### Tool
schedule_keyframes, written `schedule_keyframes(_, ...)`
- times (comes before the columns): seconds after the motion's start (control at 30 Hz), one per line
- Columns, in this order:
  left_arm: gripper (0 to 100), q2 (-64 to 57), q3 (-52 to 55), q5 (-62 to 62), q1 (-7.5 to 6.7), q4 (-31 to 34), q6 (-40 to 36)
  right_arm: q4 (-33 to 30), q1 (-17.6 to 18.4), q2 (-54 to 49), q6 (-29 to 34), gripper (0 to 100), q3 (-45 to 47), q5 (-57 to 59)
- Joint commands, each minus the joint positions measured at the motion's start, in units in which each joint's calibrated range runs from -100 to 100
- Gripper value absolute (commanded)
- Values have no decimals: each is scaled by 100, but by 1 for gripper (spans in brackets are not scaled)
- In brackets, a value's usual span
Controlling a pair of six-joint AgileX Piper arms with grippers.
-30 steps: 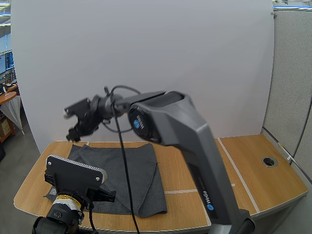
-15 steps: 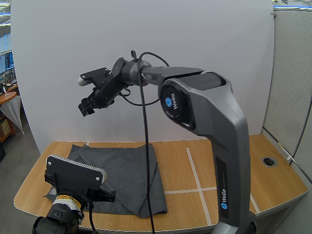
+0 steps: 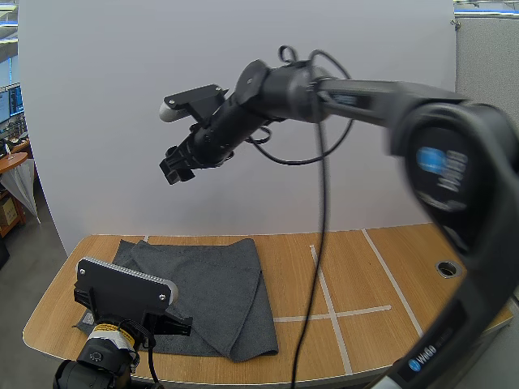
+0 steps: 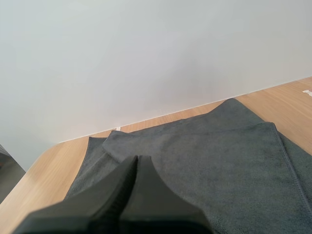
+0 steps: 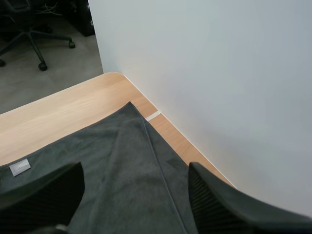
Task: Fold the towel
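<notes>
Quick status from my end. The dark grey microfibre towel point(image 3: 207, 284) is lying flat on the left half of the light wooden table point(image 3: 389, 267). It looks like one layer is already lying over another, with what I take for the folded edge running far-to-near down its right side.

My left gripper point(image 4: 136, 163) sits low at the towel's near end, fingers pressed together on nothing, cloth straight ahead of the tips. My right gripper point(image 3: 180, 162) hangs high, well short of the far left corner, jaws spread wide.

So the left is way closer. I'd guess it has to open up before it can grab anything, and the right is rising and drawing away.
</notes>
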Motion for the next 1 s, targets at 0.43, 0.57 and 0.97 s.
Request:
schedule_keyframes(0.43,0,-31,0,-51,2,40,-23,-1412,-16,-5273,1576,0,3129,1228)
schedule_keyframes(0.57,0,-31,0,-51,2,40,-23,-1427,-16,-5977,1576,0,3129,1444)
schedule_keyframes(0.97,0,-31,0,-51,2,40,-23,-1478,-16,-7406,1841,0,3129,3335)
